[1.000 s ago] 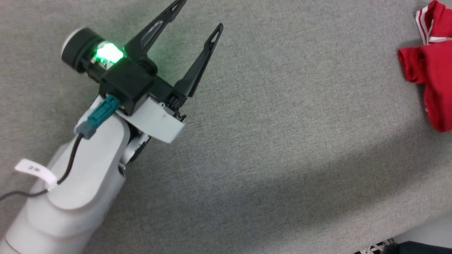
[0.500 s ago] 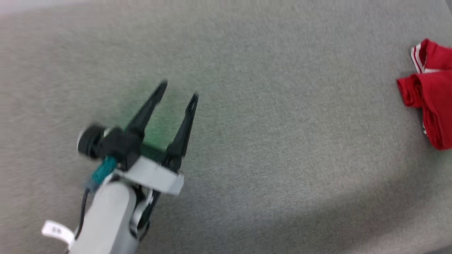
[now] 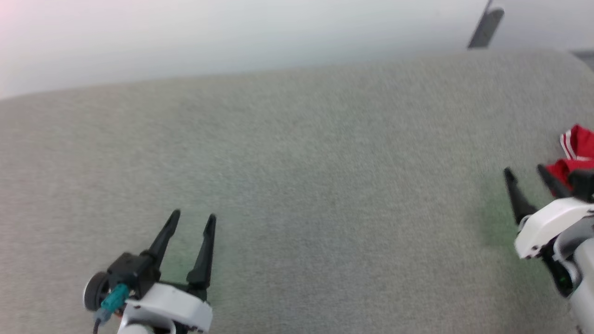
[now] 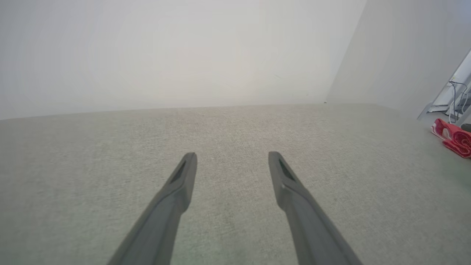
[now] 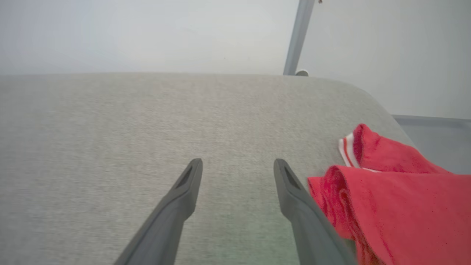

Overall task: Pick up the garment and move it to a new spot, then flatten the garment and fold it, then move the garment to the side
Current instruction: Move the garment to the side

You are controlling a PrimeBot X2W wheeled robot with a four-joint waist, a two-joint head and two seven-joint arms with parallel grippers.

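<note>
Grey fabric table [image 3: 297, 162]: garment [image 3: 580, 144] looks folded, sitting at its right edge, just beside your right gripper [image 3: 525, 170]. Left gripper [image 3: 193, 215] is well apart. Both jaws apart, empty. Lift the right one straight off, don't snag the fold.

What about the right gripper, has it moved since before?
Yes. The right gripper has come in just left of the shirt, where the table was bare.

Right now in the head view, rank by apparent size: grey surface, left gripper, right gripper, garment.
1. Grey surface.
2. Left gripper and right gripper: look alike, unranked; the right is cut by the frame.
3. Garment: smallest showing, but cropped at the edge.
</note>
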